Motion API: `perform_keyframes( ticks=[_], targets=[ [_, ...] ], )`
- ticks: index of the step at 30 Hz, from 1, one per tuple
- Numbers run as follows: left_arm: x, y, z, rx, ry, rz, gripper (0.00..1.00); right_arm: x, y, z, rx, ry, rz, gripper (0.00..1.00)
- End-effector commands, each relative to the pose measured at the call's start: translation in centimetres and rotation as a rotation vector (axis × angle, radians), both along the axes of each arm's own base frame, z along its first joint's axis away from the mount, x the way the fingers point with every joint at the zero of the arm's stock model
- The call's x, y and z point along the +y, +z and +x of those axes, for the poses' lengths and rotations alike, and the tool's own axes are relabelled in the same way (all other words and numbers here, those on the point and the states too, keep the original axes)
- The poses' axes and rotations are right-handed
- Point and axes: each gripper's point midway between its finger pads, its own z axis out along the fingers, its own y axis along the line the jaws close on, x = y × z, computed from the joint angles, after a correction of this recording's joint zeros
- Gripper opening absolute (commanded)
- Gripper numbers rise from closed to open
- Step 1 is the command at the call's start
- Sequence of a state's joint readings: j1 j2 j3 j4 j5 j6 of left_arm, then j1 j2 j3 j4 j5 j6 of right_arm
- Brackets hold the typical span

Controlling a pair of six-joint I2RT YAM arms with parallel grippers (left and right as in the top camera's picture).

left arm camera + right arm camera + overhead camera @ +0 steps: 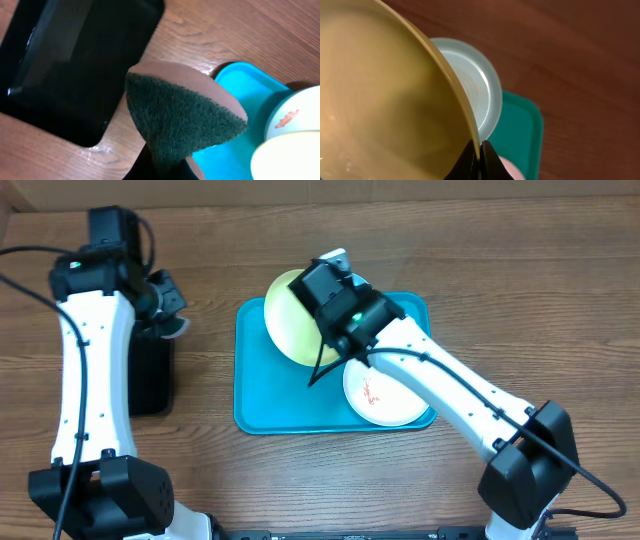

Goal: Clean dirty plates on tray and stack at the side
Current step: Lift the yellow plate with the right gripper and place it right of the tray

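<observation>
Yellow-green plastic fills most of the right wrist view: the yellow-green plate (385,100) is pinched by its rim between the closed fingers of the right gripper (480,159) and is held tilted above the far left part of the turquoise tray (270,405), clear of its floor. An edge grip is judged to leave the face of the plate open. Beneath and beyond it the light blue plate (475,85) is seen lying flat; whether it rests fully on the tray or partly over the rim cannot be told. The white plate (385,395) lies in the tray's near right corner, with an orange-red smear at its centre, so it is judged not yet cleaned.

The left gripper (168,308) is held well apart from the turquoise tray, above the black tray (150,375) on the wooden table (520,260). A sponge (185,115), its green scouring face toward the camera, is clamped in it; the dark fingers themselves are visible at the bottom of the left wrist view, and the sponge is pinched at its lower end. The sponge is held over the black tray, away from the raised plate. No stack is seen at the side, so the task is judged to be at an early stage, with setting down the held plate as the step in hand
</observation>
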State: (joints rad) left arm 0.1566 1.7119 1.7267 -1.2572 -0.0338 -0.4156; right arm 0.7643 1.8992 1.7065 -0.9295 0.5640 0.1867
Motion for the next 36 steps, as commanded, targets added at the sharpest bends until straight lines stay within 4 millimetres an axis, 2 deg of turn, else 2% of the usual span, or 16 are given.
perform_keyframes(
  ticks=[1, 6, 9, 11, 17, 22, 25, 26, 28, 30, 32, 36],
  targets=[
    [1.4, 0.8, -0.5, -0.015, 0.03, -0.026, 0.04, 0.5, 5.5, -0.4, -0.23, 0.045, -0.246, 0.04],
    [2.5, 0.7, -1.1, -0.003, 0.062, -0.028, 0.04, 3.3, 7.7, -2.1, -0.336, 0.139, -0.378, 0.04],
    [2.5, 0.7, -1.1, -0.001, 0.063, -0.029, 0.04, 4.2, 9.9, -2.8, -0.43, 0.137, -0.462, 0.04],
    [2.5, 0.7, -1.2, 0.0, 0.063, -0.029, 0.04, 4.5, 10.5, -3.0, -0.454, 0.143, -0.498, 0.04],
    [2.4, 0.6, -1.5, 0.014, 0.063, -0.032, 0.04, 5.1, 11.4, -3.8, -0.48, 0.166, -0.571, 0.04],
    [2.4, 0.5, -1.6, 0.017, 0.063, -0.033, 0.04, 5.3, 11.4, -4.0, -0.495, 0.138, -0.51, 0.04],
    [2.3, 0.5, -1.7, 0.022, 0.063, -0.034, 0.04, 5.2, 10.3, -3.8, -0.471, 0.104, -0.395, 0.04],
    [2.3, 0.5, -1.7, 0.025, 0.063, -0.034, 0.04, 6.4, 7.2, -3.8, -0.34, 0.171, -0.24, 0.04],
    [2.3, 0.5, -1.8, 0.025, 0.063, -0.035, 0.04, 8.5, 2.8, -4.9, -0.111, 0.316, -0.056, 0.04],
    [2.3, 0.5, -1.8, 0.025, 0.063, -0.035, 0.04, 9.0, 0.4, -5.4, 0.022, 0.379, 0.038, 0.04],
    [2.3, 0.5, -1.8, 0.029, 0.063, -0.036, 0.04, 7.7, -0.3, -4.6, 0.07, 0.328, 0.089, 0.04],
    [2.3, 0.4, -1.9, 0.03, 0.063, -0.037, 0.04, 3.9, 2.7, -1.7, 0.045, 0.101, 0.22, 0.04]
  ],
)
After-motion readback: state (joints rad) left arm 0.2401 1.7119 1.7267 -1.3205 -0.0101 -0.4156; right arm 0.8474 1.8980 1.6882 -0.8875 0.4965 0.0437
